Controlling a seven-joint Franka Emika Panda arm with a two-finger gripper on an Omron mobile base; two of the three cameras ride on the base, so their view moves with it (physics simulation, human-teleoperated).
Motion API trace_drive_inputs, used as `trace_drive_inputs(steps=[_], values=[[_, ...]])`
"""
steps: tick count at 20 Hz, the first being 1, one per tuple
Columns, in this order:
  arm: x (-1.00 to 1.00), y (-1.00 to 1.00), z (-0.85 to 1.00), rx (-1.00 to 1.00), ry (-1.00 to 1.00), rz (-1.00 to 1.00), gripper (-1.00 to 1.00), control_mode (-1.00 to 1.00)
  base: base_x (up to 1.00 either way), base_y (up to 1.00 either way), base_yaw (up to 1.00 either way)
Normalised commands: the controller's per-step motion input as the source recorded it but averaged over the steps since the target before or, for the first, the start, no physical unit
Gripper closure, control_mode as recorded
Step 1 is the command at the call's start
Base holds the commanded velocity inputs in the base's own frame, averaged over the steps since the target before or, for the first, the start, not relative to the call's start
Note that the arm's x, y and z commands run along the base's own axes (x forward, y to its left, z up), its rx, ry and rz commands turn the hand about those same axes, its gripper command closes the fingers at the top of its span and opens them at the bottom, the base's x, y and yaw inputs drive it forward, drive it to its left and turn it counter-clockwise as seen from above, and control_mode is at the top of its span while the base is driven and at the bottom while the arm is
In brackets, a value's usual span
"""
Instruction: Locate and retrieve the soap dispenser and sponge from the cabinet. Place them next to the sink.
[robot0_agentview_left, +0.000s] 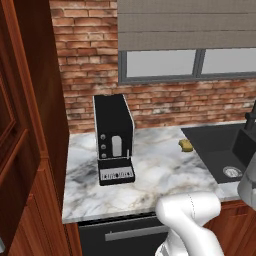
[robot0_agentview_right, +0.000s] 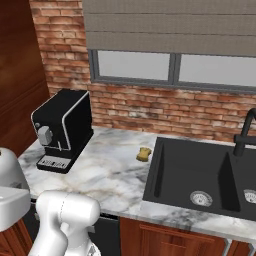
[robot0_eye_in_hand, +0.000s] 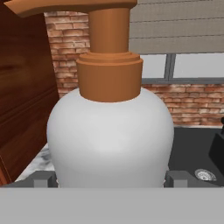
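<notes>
Sponge (robot0_agentview_left: 186, 145) sits on the marble counter (robot0_agentview_left: 150, 175) just left of the black sink (robot0_agentview_right: 190, 175), and the gripper (robot0_eye_in_hand: 111, 180) has its jaws clamped wide around the soap dispenser (robot0_eye_in_hand: 109, 135), so next comes setting it down beside the basin.

The arm (robot0_agentview_left: 192, 220) is glossy white, made of thick rounded segments with smooth shells. In the right base view its segments (robot0_agentview_right: 65, 217) look bulbous and softly shaded in grey. The two finger tips (robot0_eye_in_hand: 43, 178) are small, blocky and dark grey.
</notes>
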Motion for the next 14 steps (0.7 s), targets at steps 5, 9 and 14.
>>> trace_drive_inputs(steps=[5,9,14], values=[[0.09,-0.04,-0.05,0.0,0.0,0.0,1.0,-1.0,0.11,-0.04,0.0],[0.45,-0.22,-0.18,0.0,0.0,0.0,1.0,-1.0,0.0,0.0,0.0],[0.57,-0.34,-0.26,0.02,0.0,0.01,1.0,-1.0,0.0,0.0,0.0]])
